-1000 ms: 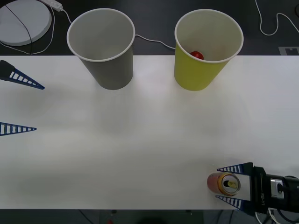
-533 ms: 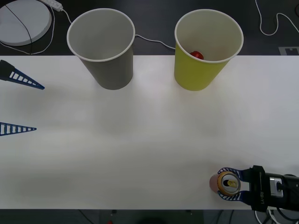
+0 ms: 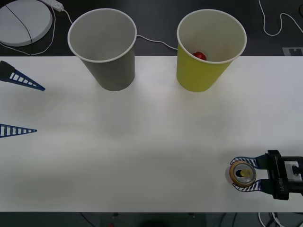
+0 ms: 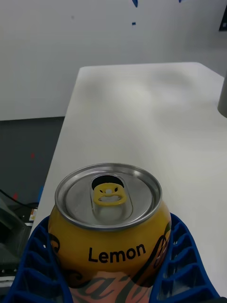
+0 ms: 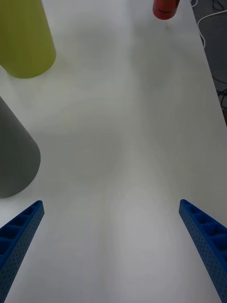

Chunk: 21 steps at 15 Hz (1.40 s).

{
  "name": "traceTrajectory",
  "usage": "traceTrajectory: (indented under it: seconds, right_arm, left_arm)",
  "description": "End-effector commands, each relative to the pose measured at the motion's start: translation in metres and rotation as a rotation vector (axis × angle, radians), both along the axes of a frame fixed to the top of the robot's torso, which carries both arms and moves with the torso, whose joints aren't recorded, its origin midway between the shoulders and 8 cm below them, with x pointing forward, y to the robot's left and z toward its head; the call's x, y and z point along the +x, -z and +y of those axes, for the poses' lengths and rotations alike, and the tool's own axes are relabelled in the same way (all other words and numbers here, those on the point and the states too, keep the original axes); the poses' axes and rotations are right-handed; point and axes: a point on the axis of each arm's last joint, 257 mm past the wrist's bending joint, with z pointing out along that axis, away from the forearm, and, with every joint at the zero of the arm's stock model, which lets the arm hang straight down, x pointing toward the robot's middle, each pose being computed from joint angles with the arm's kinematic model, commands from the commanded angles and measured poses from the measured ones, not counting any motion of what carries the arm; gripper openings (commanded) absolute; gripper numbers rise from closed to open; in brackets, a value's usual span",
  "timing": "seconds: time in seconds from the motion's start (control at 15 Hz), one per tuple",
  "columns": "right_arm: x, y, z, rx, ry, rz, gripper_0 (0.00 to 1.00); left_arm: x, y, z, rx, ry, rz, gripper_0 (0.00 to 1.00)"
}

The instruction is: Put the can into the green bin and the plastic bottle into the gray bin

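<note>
Your right gripper (image 3: pixel 245 173) pinches the can (image 3: pixel 243 173) at the table's (image 3: pixel 151 142) 5 o'clock corner. Lift straight, keep it upright, then carry toward the green bin (image 3: pixel 208 47) at 1 o'clock. The left gripper (image 3: pixel 21 106) waits spread.

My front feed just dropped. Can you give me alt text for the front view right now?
The right gripper is shut on a can near the table's front right edge. At the far edge stand a gray cup and a yellow-green cup. The left gripper waits open at left.
</note>
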Motion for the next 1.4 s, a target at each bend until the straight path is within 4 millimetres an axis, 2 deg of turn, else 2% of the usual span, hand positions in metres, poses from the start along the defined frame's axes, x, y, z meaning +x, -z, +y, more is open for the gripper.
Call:
traceTrajectory:
  seconds: [0.07, 0.2, 0.53, 0.93, 1.4]
  right_arm:
    - [0.006, -0.031, -0.003, -0.094, 0.078, 0.042, 0.0]
    - [0.007, -0.057, -0.003, -0.148, 0.145, 0.094, 0.0]
    - [0.01, -0.106, 0.002, -0.193, 0.334, 0.239, 0.0]
    - [0.026, -0.151, -0.005, -0.172, 0.543, 0.406, 0.0]
    - [0.055, -0.195, -0.027, -0.219, 0.75, 0.525, 0.0]
  left_arm:
    - [0.0, 0.0, 0.0, 0.0, 0.0, 0.0, 1.0]
    - [0.0, 0.0, 0.0, 0.0, 0.0, 0.0, 1.0]
    - [0.0, 0.0, 0.0, 0.0, 0.0, 0.0, 1.0]
    - [0.0, 0.0, 0.0, 0.0, 0.0, 0.0, 1.0]
    - [0.0, 0.0, 0.0, 0.0, 0.0, 0.0, 1.0]
